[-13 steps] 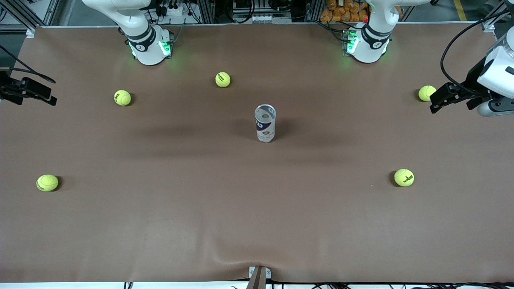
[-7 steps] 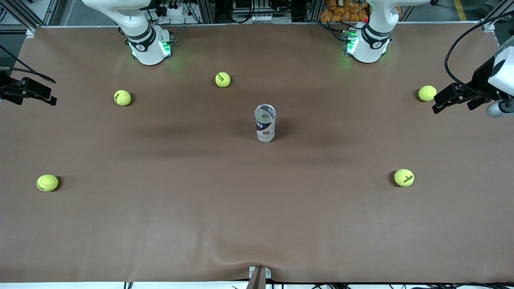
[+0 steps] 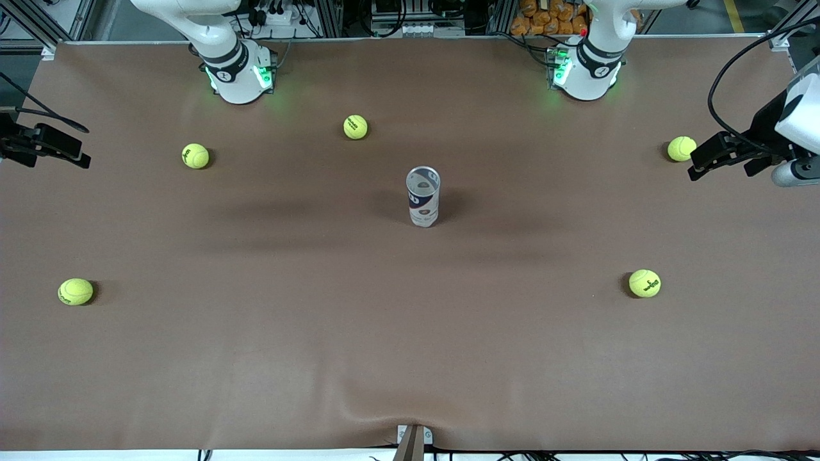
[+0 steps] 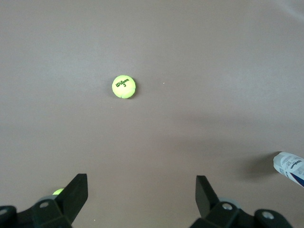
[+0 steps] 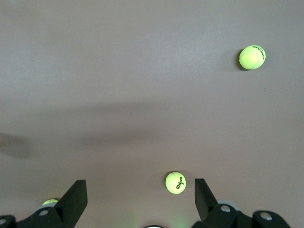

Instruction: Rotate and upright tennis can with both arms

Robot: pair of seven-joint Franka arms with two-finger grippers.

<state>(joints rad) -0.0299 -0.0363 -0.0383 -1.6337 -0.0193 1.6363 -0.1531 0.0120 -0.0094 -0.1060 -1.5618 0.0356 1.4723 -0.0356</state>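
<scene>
Tennis can (image 3: 423, 196) stands upright at mid-table on the brown mat (image 3: 410, 358), open mouth up and blue band facing the front camera, with nothing touching it. Judged from that, the uprighting looks complete.

Both grippers hang high at the table's ends with fingers spread wide and empty: the left gripper (image 3: 722, 155) over the left arm's end, just beside a tennis ball (image 3: 681, 148), the right gripper (image 3: 40, 145) over the right arm's end.

Five balls lie scattered, all well apart from the can: one near the right arm's base (image 3: 355, 127), one beside it toward the right arm's end (image 3: 195, 155), and two nearer the front camera, at the right arm's end (image 3: 75, 291) and the left arm's end (image 3: 644, 283).

The likeliest risk is a toppled can. It is tall, slim and apparently light, so an arm or trailing cable sweeping back across the middle could knock it over. The mat wrinkles at its near edge (image 3: 384, 397); a tug there might rock the can too.

Only the front view shows the can's whole upright stance and both arms together. The left wrist view catches just the can's edge (image 4: 290, 168) but reads the "Wilson 3" print on a ball (image 4: 124, 87), and shows its own fingers (image 4: 76, 195) parted over bare mat. The right wrist view (image 5: 76, 198) misses the can altogether, showing only balls (image 5: 252, 57).
</scene>
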